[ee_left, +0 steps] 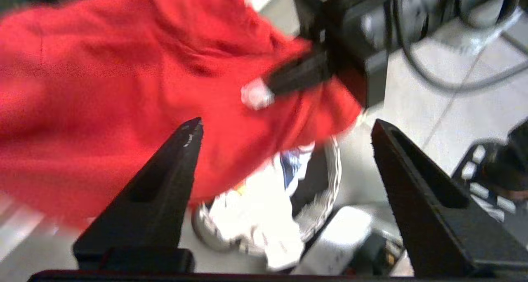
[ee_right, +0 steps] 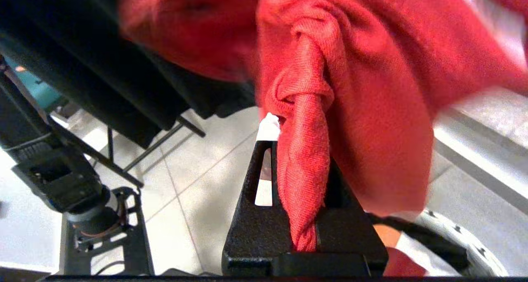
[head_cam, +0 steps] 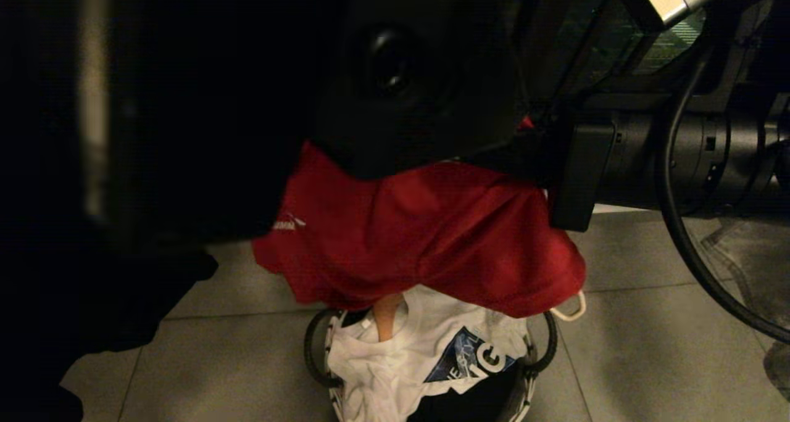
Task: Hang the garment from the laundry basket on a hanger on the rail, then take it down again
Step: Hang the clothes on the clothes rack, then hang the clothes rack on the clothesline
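**Red T-shirt hangs from the right gripper above the laundry basket**

The red T-shirt point(head_cam: 426, 237) hangs in the air over the laundry basket point(head_cam: 543, 348), bunched and draped, with a small white print visible near one edge. In the head view its lower hem dips just above the basket's contents, and a short white loop point(head_cam: 571, 308) peeks out beneath its right corner.

The right gripper point(ee_right: 299, 150) has its jaws closed on a twisted fold of the red fabric; the cloth runs down between the two black fingers point(ee_right: 251, 216) and spills out on both sides. A small white scrap point(ee_right: 268, 127), perhaps a label, shows at the fingertip.

The left gripper point(ee_left: 284, 129) stands with its jaws spread wide and nothing between them. Its fingers point(ee_left: 165, 179) frame the shirt and the basket from close by, one finger crossing in front of the red cloth; whether it touches the cloth cannot be told.

The basket sits on the pale tiled floor point(head_cam: 648, 360). It is round, with a black-and-white patterned rim and black loop handles. Inside lies a crumpled white T-shirt point(head_cam: 401, 360) with a dark blue graphic, filling much of the opening.

The robot's dark arm housings crowd the top of the head view, and a black cable point(head_cam: 685, 243) loops down on the right.
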### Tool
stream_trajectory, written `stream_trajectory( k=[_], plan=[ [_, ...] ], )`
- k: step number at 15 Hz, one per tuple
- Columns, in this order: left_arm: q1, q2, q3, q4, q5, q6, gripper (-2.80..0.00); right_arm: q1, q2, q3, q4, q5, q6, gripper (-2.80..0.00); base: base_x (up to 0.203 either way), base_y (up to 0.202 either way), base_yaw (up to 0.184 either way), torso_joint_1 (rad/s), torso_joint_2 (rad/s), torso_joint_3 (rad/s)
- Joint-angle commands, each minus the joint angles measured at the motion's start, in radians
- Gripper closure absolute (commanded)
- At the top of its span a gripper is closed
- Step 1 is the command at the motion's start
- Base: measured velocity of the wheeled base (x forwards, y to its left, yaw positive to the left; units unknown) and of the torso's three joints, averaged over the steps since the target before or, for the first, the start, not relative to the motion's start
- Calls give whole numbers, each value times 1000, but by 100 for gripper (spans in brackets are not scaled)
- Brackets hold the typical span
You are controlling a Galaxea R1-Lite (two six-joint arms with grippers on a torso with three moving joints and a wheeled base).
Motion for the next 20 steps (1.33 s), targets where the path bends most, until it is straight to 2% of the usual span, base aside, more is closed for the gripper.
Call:
stream_trajectory(
  k=[1,4,7,8,12,14,16,18,20],
  plan=[
    [2,-13,0,41,5,-11,-280,-10,-5,8,12,4,0,0,0,0,0,0,0,0],
    [7,-25,0,79,10,-57,-280,-16,-14,22,18,3,1,0,0,0,0,0,0,0],
    [23,-56,1,76,9,-63,-280,-16,-40,34,16,1,3,0,0,0,0,0,0,0],
    [32,-72,9,76,11,-62,0,-16,-42,34,13,1,3,0,0,0,0,0,0,0],
    [107,-160,66,81,12,-62,0,-16,-51,47,13,-5,1,0,0,0,0,0,0,0],
    [202,-220,155,74,9,-77,0,-16,-52,46,9,-50,0,0,0,0,0,0,0,0],
    [309,-268,249,41,9,-128,0,-16,-65,41,9,-103,-1,0,0,0,0,0,0,0],
    [399,-305,347,-126,-1,-167,0,-16,-92,28,10,-156,-5,0,0,0,0,0,0,0],
    [459,-372,465,-283,-48,-176,0,-16,-122,13,18,-174,-7,0,0,0,0,0,0,0]
  ],
)
